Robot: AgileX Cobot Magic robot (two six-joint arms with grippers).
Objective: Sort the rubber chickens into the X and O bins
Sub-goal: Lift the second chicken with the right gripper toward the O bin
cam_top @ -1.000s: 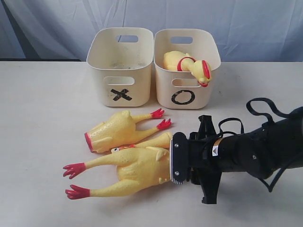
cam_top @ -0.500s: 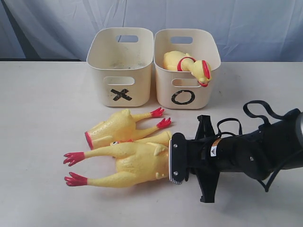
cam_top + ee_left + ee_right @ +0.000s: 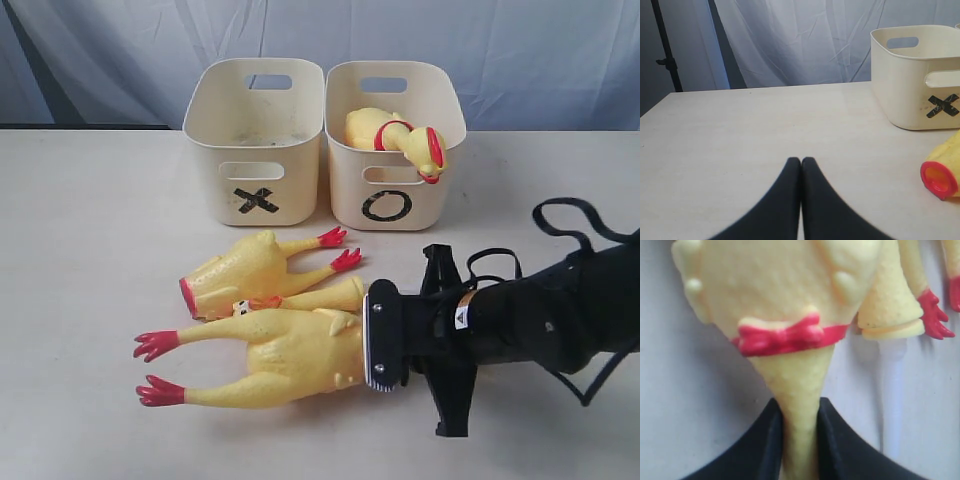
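Right wrist view tells the main story: the right gripper (image 3: pixel 799 409) has its jaws pinched on the thin neck of a whole chicken (image 3: pixel 785 295), just below the red bow collar. That chicken lies on the table (image 3: pixel 90 220) at about 6 o'clock, legs pointing to 9 o'clock. The left gripper (image 3: pixel 801 161) is closed on nothing, well above bare table.

From where I stand, the grip looks risky. The neck is soft and slim and the heavy body sits far from the jaws, so on a lift it could sag, swing or slide out. The headless body (image 3: pixel 245 278) and a loose neck piece (image 3: pixel 335 296) lie right against it on the 12 o'clock side and could be dragged along. The long legs might also catch a bin rim.

Counting: four chicken items, namely the held one, the headless body, the neck piece, and a second whole chicken (image 3: pixel 385 130) in the O bin (image 3: pixel 345 195), its head drooping over the front rim. Two bins at 12 o'clock, the X bin (image 3: pixel 290 185) apparently empty.
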